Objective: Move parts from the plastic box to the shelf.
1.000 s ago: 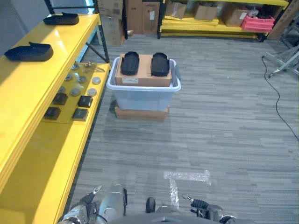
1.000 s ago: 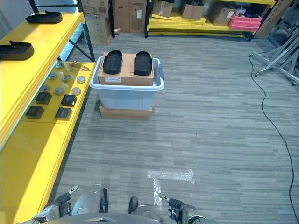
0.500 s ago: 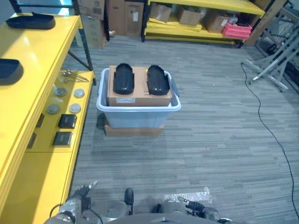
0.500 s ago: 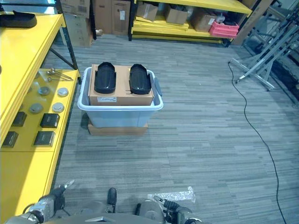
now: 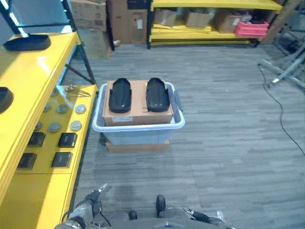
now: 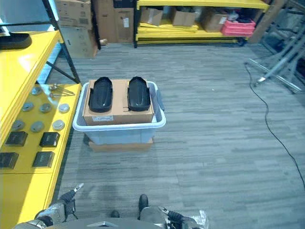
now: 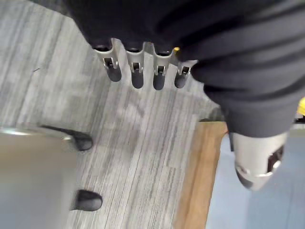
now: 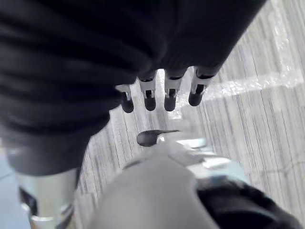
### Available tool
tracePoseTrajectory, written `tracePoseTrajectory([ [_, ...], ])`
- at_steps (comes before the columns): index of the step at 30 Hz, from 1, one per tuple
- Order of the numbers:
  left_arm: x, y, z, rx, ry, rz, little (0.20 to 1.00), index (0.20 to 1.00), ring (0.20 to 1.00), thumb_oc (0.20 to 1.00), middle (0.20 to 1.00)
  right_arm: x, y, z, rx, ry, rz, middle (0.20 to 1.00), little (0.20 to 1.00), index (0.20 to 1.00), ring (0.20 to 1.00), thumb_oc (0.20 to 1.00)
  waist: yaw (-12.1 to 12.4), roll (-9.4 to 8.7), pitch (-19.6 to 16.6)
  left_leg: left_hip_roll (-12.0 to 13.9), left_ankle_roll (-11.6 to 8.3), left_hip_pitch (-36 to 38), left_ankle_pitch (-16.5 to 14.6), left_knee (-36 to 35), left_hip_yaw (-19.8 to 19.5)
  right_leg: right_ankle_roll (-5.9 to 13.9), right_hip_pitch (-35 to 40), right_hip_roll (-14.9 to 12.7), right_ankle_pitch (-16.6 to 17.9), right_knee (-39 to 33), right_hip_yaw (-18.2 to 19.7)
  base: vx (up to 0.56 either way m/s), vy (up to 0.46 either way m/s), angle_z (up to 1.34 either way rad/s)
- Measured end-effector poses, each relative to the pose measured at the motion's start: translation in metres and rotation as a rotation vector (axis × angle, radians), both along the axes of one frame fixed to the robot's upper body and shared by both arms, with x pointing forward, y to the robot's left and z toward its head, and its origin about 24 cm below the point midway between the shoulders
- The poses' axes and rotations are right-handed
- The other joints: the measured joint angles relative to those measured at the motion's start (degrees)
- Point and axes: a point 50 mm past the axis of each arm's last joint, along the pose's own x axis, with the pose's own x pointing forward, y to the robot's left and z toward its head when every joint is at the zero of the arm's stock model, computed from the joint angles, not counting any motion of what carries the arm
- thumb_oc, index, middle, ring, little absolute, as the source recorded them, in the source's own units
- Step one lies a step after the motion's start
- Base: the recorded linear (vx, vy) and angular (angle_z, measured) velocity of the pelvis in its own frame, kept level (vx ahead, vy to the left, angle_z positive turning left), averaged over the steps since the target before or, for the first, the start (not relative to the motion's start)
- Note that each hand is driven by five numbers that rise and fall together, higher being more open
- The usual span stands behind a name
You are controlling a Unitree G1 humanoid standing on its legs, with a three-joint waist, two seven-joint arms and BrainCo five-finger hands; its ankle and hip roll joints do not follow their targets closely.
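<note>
Plastic box [image 5: 138, 128] just beside yellow shelf [image 5: 28, 81] edge, open floor [image 5: 228, 138] to right. Left hand [image 7: 138, 71], right hand [image 8: 162, 95] relaxed, empty.

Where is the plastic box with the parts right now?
In the eye views the plastic box sits on the floor ahead of the robot, beside the yellow shelf on its left, with two black parts on a cardboard box inside it.

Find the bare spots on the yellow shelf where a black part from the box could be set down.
The upper shelf board is bare between the two black parts already there. The lower shelf board is bare nearest the robot, below the dark square pads. Farther along it is crowded: pads, round metal discs and small tools.
</note>
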Motion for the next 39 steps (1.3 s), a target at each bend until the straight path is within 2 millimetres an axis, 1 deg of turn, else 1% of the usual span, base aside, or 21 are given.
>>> tracePoseTrajectory([
  [1,-0.006,-0.002,-0.002,-0.014,0.018,0.014,1.000,1.000,1.000,1.000,1.000,0.003,-0.007,0.002,-0.022,-0.007,0.005,1.000,1.000,1.000,1.000,1.000,0.5,0.01,0.1,1.0,-0.84,-3.3,-0.6,4.5,0.5,-0.62,0.0,0.2,-0.3,0.0,-0.9,0.17,-0.006,0.26],
  [3,-0.006,-0.001,-0.002,-0.019,0.024,0.021,1.000,1.000,1.000,1.000,1.000,0.003,-0.014,0.004,-0.045,-0.012,0.005,1.000,1.000,1.000,1.000,1.000,0.3,0.42,0.1,4.2,-1.54,-5.9,-0.9,2.7,3.0,-1.58,0.5,0.7,-1.4,0.0,-3.7,0.22,0.087,0.61],
  [4,-0.011,0.000,-0.003,-0.017,0.039,0.017,1.000,1.000,1.000,1.000,1.000,0.013,-0.022,0.009,-0.070,-0.039,0.002,1.000,1.000,1.000,1.000,1.000,1.1,0.92,0.4,6.4,-1.74,-6.3,-0.7,-6.0,4.4,-0.54,1.0,1.5,-2.4,0.0,-4.7,0.27,0.136,0.54],
  [6,-0.011,0.000,-0.003,-0.007,0.043,-0.006,1.000,1.000,1.000,1.000,1.000,0.015,-0.029,0.011,-0.089,-0.058,-0.015,1.000,1.000,1.000,1.000,1.000,1.3,1.70,0.9,7.4,-3.87,-4.6,3.0,-20.6,4.3,0.54,1.2,2.3,-3.2,0.0,-5.3,0.19,0.134,0.31],
  [8,-0.013,0.002,-0.003,-0.001,0.052,-0.009,1.000,1.000,1.000,1.000,1.000,0.026,-0.031,0.015,-0.093,-0.096,-0.021,1.000,1.000,1.000,1.000,1.000,1.7,2.47,2.1,8.3,-4.35,-4.8,6.8,-24.8,3.9,0.57,2.0,3.5,-3.3,0.0,-5.5,0.20,0.213,-0.04],
  [10,-0.022,0.005,-0.005,0.018,0.093,-0.032,1.000,1.000,1.000,1.000,1.000,0.037,-0.029,0.018,-0.089,-0.137,-0.015,1.000,1.000,1.000,1.000,1.000,2.3,2.30,2.7,9.2,-3.53,-3.7,9.1,-24.8,4.5,0.08,3.4,3.9,-4.6,-0.2,-5.9,0.22,0.227,-0.16],
  [13,-0.031,0.006,-0.007,0.035,0.126,-0.063,1.000,1.000,1.000,1.000,1.000,0.029,-0.028,0.016,-0.048,-0.157,-0.140,1.000,1.000,1.000,1.000,1.000,2.7,2.14,2.7,8.7,-2.45,-0.7,9.5,-24.6,4.6,0.64,5.3,3.8,-6.3,0.1,-5.9,0.14,0.132,0.09],
  [15,-0.033,0.007,-0.008,0.041,0.132,-0.066,1.000,1.000,1.000,1.000,1.000,0.025,-0.028,0.014,-0.015,-0.176,-0.235,1.000,1.000,1.000,1.000,1.000,2.8,2.91,2.4,8.7,-1.08,2.0,9.3,-24.3,4.5,1.49,4.9,3.9,-7.4,2.5,-6.0,0.11,0.114,0.03],
  [16,-0.030,0.010,-0.007,0.052,0.125,-0.066,1.000,1.000,1.000,1.000,1.000,0.021,-0.024,0.012,0.000,-0.179,-0.257,1.000,1.000,1.000,1.000,1.000,2.2,2.84,2.5,8.0,0.65,3.5,8.8,-26.6,4.5,2.25,3.9,3.1,-8.5,5.8,-5.9,0.10,0.047,-0.05],
  [18,-0.014,0.018,-0.001,0.092,0.085,-0.092,1.000,1.000,1.000,1.000,1.000,0.030,-0.014,0.014,0.029,-0.239,-0.229,1.000,1.000,1.000,1.000,1.000,1.5,4.08,4.0,8.1,3.18,5.2,9.4,-28.5,4.3,3.57,-5.2,0.8,-11.4,25.4,-5.5,0.07,-0.068,0.05],
  [19,-0.005,0.023,0.003,0.126,0.064,-0.123,1.000,1.000,1.000,1.000,1.000,0.035,-0.008,0.014,0.040,-0.273,-0.201,1.000,1.000,1.000,1.000,1.000,0.9,4.17,4.0,7.6,2.78,5.5,9.5,-28.4,3.7,4.35,-8.2,-0.7,-14.0,29.3,-5.1,0.07,-0.135,0.35],
  [20,0.004,0.030,0.007,0.157,0.031,-0.151,1.000,1.000,1.000,1.000,1.000,0.033,-0.002,0.013,0.051,-0.283,-0.186,1.000,1.000,1.000,1.000,1.000,0.4,4.18,4.1,6.8,2.12,5.7,8.8,-28.4,3.3,5.07,-8.9,-2.2,-14.5,26.8,-4.0,0.14,-0.191,0.54],
  [21,0.028,0.041,0.020,0.199,-0.057,-0.175,1.000,1.000,1.000,1.000,1.000,0.039,0.005,0.015,0.057,-0.331,-0.166,1.000,1.000,1.000,1.000,1.000,-0.4,3.34,3.8,4.9,2.10,5.2,8.6,-28.4,2.5,6.01,-10.1,-4.8,-13.6,18.1,-1.9,0.13,-0.152,0.49],
  [23,0.046,0.049,0.030,0.220,-0.129,-0.168,1.000,1.000,1.000,1.000,1.000,0.052,0.006,0.022,0.054,-0.418,-0.149,1.000,1.000,1.000,1.000,1.000,-1.3,2.68,3.5,3.4,2.60,5.5,8.1,-28.4,2.0,7.01,-9.6,-6.1,-9.8,10.7,0.9,0.13,-0.115,0.28],
  [25,0.047,0.050,0.032,0.215,-0.150,-0.148,1.000,1.000,1.000,1.000,1.000,0.062,0.007,0.028,0.034,-0.478,-0.116,1.000,1.000,1.000,1.000,1.000,-1.2,2.80,3.6,3.1,2.99,7.1,7.4,-28.4,2.6,7.21,-7.9,-6.0,-6.7,8.0,0.5,0.17,-0.129,-0.06],
  [27,0.040,0.045,0.029,0.185,-0.157,-0.137,1.000,1.000,1.000,1.000,1.000,0.073,0.006,0.036,0.001,-0.549,-0.088,1.000,1.000,1.000,1.000,1.000,-0.9,2.61,2.4,3.0,2.45,8.6,6.0,-28.4,2.6,7.13,-3.6,-4.4,-4.4,5.4,-0.9,0.16,-0.123,-0.09],
  [29,0.030,0.043,0.025,0.169,-0.133,-0.140,1.000,1.000,1.000,1.000,1.000,0.077,0.004,0.041,-0.028,-0.589,-0.069,1.000,1.000,1.000,1.000,1.000,-0.7,1.36,1.3,2.4,2.61,8.9,6.1,-28.4,2.7,6.65,-0.3,-3.9,-1.2,2.7,-0.9,0.10,-0.108,-0.04],
  [31,0.021,0.031,0.017,0.123,-0.096,-0.148,1.000,1.000,1.000,1.000,1.000,0.095,-0.002,0.056,-0.068,-0.667,-0.055,1.000,1.000,1.000,1.000,1.000,-0.1,1.25,1.2,3.0,2.34,8.8,6.1,-28.4,2.7,6.75,1.3,-3.2,-0.3,-0.2,-1.4,-0.01,-0.093,-0.01],
  [33,0.007,0.009,0.007,0.059,-0.048,-0.176,1.000,1.000,1.000,1.000,1.000,0.125,-0.025,0.090,-0.158,-0.803,-0.026,1.000,1.000,1.000,1.000,1.000,-0.3,1.71,1.3,4.6,1.65,7.5,6.5,-28.4,2.6,6.29,0.3,-1.6,-0.5,-0.1,-2.1,-0.04,-0.101,0.07],
  [36,0.001,0.004,0.004,0.051,-0.014,-0.219,1.000,1.000,1.000,1.000,1.000,0.158,-0.045,0.134,-0.255,-0.948,-0.006,1.000,1.000,1.000,1.000,1.000,-0.2,1.42,2.9,5.7,0.73,5.1,6.3,-26.9,2.7,4.97,-1.4,-0.7,0.0,-0.1,-2.4,-0.01,-0.038,0.01],
  [39,-0.007,0.012,0.002,0.082,0.034,-0.241,1.000,1.000,1.000,1.000,1.000,0.185,-0.059,0.171,-0.333,-1.054,-0.045,1.000,1.000,1.000,1.000,1.000,0.3,1.24,4.4,6.4,0.05,3.6,6.0,-26.3,2.8,4.30,-2.1,0.1,0.0,-0.4,-2.2,0.02,-0.035,-0.03],
])
